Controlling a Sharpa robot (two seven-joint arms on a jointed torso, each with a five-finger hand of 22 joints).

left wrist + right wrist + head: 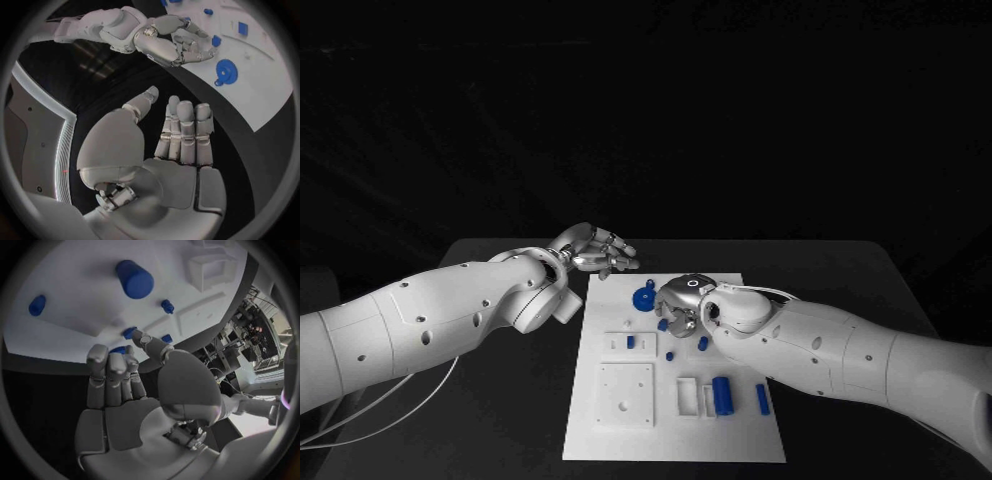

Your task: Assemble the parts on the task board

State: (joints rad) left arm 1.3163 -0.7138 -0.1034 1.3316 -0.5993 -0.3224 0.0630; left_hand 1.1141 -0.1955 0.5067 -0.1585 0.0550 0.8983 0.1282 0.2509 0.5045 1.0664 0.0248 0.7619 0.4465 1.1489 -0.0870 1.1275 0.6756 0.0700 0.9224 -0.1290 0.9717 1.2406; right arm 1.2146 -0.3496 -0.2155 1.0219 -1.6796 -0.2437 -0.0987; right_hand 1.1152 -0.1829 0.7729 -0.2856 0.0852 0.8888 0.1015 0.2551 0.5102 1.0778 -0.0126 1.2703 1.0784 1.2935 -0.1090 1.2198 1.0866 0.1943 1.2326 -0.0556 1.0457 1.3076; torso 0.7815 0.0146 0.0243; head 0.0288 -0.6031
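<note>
right hand (pixel 684 298): over upper middle of task board (pixel 625 440), fingers curled down; blue piece (pixel 119 350) on board just beyond thumb tip, not yet grasped, per right wrist view, too hidden to identify.
left hand (pixel 593 250): off the board's upper left corner, above black table (pixel 488 420); fingers straight and apart, nothing held.
gear (pixel 643 297): blue, on upper board, just beside right hand on its left; apart from the fingers as far as visible.
cylinder (pixel 721 394): large blue, lying lower right on board, next to white upright block (pixel 687 394).
bar (pixel 762 399): slim blue, near board's right edge, just right of cylinder.
small pieces: one blue in recess (pixel 630 342) at mid left; two studs (pixel 669 355) and (pixel 702 344) near centre, by the right forearm.
step, judged: probably reaching to grasp the small blue piece near the gear.
how to do well: keep wrist level, descend straight, align before closing; lift only once gripped firmly. Watch the gear and nearby studs, easy to knock with curled fingers.
left hand advice: stay off the plate or steady its corner; board looks loose on table, cannot tell if fixed.
surface: black matte table, white board lengthwise towards robot.
room: dark backdrop behind table; rig frames and equipment at rim of right wrist view.
</note>
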